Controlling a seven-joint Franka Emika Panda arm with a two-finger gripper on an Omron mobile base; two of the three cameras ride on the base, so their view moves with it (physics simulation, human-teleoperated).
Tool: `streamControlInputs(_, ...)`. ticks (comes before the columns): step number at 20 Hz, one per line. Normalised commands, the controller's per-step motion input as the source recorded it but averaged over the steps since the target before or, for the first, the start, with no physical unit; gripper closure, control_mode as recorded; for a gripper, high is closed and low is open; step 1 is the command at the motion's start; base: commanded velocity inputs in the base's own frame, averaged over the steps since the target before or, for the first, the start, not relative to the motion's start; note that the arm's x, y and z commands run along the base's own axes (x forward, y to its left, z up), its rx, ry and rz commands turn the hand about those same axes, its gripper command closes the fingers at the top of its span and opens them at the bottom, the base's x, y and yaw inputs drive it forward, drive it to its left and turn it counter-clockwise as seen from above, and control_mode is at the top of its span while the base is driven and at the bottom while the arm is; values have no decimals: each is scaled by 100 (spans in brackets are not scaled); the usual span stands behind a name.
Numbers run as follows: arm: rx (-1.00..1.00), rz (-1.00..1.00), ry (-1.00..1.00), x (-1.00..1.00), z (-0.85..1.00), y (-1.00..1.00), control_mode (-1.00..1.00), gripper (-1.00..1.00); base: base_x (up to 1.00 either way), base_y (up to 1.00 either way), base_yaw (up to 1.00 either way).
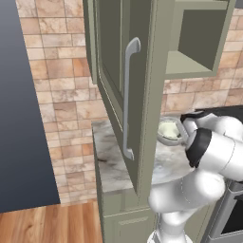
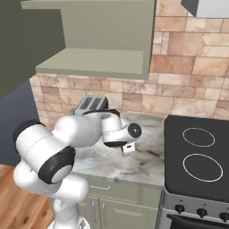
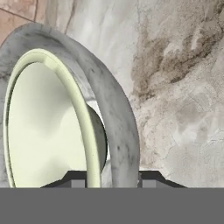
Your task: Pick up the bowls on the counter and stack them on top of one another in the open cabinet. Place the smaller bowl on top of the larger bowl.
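Two bowls, but we see them nested already: smaller bowl (image 3: 48, 131) sits inside larger bowl (image 3: 118, 127) on the counter (image 3: 183, 87), below the open cabinet (image 1: 190, 61). Gripper (image 3: 109, 180) straddles the grey rim, one finger inside, one outside; whether it's pinching yet, we cannot tell. We judge the bowl rigid, glossy, likely slippery, so the rim wall is the sensible grab point. Cabinet door (image 1: 118, 95) hangs open near-left of the lift path; toaster (image 2: 91, 105) far-left, stovetop (image 2: 197, 152) right.
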Motion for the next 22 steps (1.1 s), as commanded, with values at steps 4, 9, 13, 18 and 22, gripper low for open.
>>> streamControlInputs(4, 2, 0, -5, -47, 46, 0, -100, 100, 0, 0, 0)
streamControlInputs(9, 0, -1, -2, -43, 60, 0, -100, 100, 0, 0, 0)
streamControlInputs(13, 0, 0, 0, -43, 62, 0, -100, 100, 0, 0, 0)
streamControlInputs(18, 0, 0, -1, -42, 63, 0, -100, 100, 0, 0, 0)
streamControlInputs(22, 0, 0, -2, -42, 64, 0, -100, 100, 0, 0, 0)
